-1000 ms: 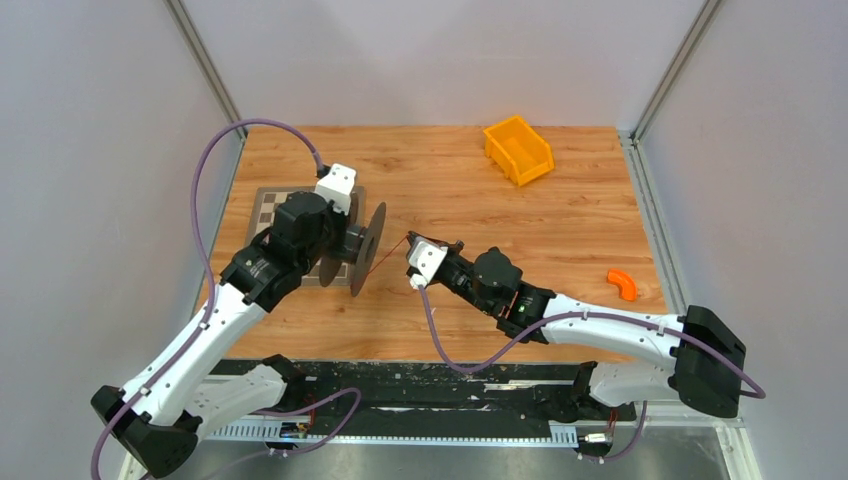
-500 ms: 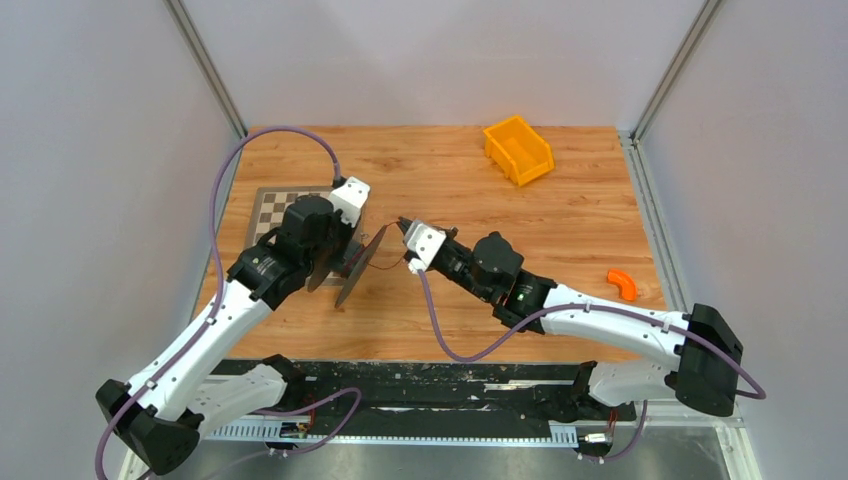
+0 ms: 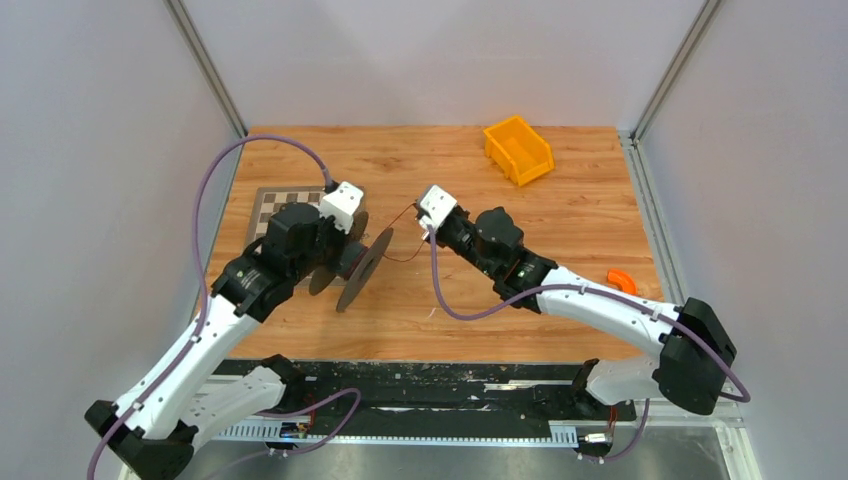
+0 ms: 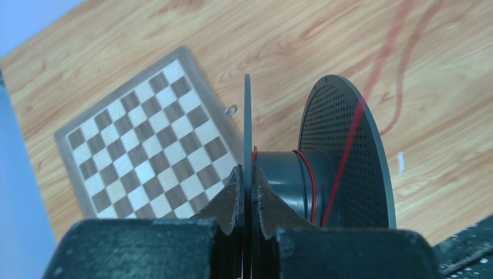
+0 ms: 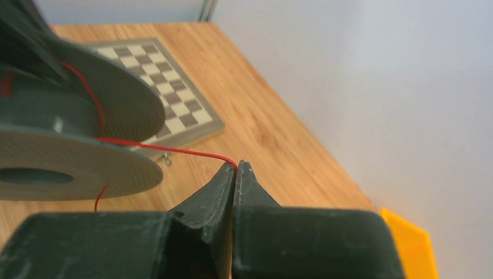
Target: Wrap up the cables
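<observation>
A dark grey spool (image 3: 355, 265) with two round flanges is held off the table at centre left. My left gripper (image 4: 249, 177) is shut on one thin flange of the spool (image 4: 325, 151). A hair-fine red cable (image 4: 347, 145) runs round the spool's hub and off to the right. In the right wrist view the cable (image 5: 174, 150) runs from the spool (image 5: 70, 145) into my right gripper (image 5: 236, 167), which is shut on it. In the top view my right gripper (image 3: 416, 208) is just right of the spool, and the cable (image 3: 400, 250) sags between them.
A checkerboard mat (image 3: 268, 208) lies under the left arm. An orange bin (image 3: 517, 149) stands at the back, and a small orange curved piece (image 3: 622, 282) lies at the right edge. Purple arm cables (image 3: 470, 305) loop over the table.
My right gripper has moved back a little, still just right of the spool, carrying the cable. The left arm has tilted the spool slightly.
</observation>
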{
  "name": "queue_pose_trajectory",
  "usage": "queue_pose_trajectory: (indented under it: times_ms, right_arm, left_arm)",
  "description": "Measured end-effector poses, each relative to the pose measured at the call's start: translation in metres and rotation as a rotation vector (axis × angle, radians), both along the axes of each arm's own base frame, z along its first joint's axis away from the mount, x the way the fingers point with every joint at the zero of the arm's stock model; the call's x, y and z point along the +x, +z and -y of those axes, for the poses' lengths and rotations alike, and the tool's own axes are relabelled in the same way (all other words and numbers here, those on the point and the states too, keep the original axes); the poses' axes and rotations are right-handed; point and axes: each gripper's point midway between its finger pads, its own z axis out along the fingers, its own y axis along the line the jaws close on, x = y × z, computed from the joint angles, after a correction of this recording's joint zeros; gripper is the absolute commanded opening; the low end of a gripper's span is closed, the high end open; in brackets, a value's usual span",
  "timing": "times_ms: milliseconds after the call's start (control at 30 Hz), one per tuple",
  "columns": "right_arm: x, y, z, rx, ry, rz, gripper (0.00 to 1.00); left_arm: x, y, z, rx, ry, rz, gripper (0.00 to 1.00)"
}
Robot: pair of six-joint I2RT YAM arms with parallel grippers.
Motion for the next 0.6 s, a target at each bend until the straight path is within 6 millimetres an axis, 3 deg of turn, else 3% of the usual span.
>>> queue_pose_trajectory:
  times_ms: [100, 200, 600]
  right_arm:
    - [0.018, -0.020, 0.016, -0.019, -0.012, -0.088, 0.00]
    - [0.022, -0.031, 0.022, -0.025, 0.013, -0.144, 0.00]
    - [0.003, -0.063, 0.027, -0.029, 0.144, -0.299, 0.00]
  left_arm:
    - [-0.013, 0.021, 0.009, -0.090, -0.070, 0.049, 0.00]
    - [-0.023, 0.034, 0.018, -0.163, -0.127, 0.068, 0.00]
    - [-0.026, 0.036, 0.014, -0.485, -0.063, -0.129, 0.00]
